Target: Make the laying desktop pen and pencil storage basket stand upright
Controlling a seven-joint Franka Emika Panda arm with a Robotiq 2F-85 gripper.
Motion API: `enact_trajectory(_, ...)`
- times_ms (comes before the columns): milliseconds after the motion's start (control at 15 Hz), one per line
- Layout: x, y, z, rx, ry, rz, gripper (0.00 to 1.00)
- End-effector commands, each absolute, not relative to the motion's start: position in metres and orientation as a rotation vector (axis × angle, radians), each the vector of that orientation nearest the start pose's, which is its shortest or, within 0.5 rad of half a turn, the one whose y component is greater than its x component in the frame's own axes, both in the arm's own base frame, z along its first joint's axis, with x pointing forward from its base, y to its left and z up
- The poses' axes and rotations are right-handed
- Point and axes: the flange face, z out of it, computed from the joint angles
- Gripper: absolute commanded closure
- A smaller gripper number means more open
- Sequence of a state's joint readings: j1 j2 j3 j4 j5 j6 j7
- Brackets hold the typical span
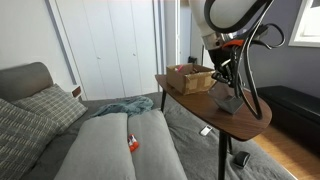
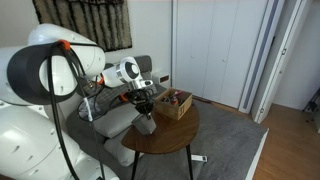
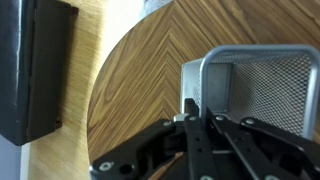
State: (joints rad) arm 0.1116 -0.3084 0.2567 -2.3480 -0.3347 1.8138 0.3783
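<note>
The grey mesh pen and pencil storage basket (image 3: 262, 88) fills the right of the wrist view, with its opening toward the camera and its metal rim at the left. My gripper (image 3: 189, 108) is shut on the basket's left wall at the rim. In both exterior views the gripper (image 1: 226, 82) (image 2: 143, 103) reaches down over the round wooden table (image 1: 250, 118) (image 2: 170, 148). The basket (image 1: 229, 101) (image 2: 146, 123) hangs under the fingers at the tabletop. It looks tilted, but I cannot tell whether it touches the table.
A light-brown box (image 1: 188, 78) (image 2: 175, 103) stands on the table behind the basket. The table edge is close to the basket (image 3: 100, 90). A black cabinet (image 3: 35, 70) (image 1: 292, 105) stands on the floor beside the table. A grey sofa (image 1: 110, 145) lies on the table's other side.
</note>
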Motion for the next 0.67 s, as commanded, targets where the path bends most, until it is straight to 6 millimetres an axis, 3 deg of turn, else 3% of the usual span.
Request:
enact_trajectory(0, 0.413, 0.121, 0.437, -3.459, -0.086, 0.206, 0.99)
enact_trajectory(467, 0.420, 0.090, 0.428, -3.302, 0.134, 0.232, 0.99)
enact_trajectory(533, 0.420, 0.086, 0.426, -3.300, 0.162, 0.239, 0.80)
enact_trajectory(600, 0.420, 0.083, 0.424, -3.299, 0.184, 0.239, 0.72)
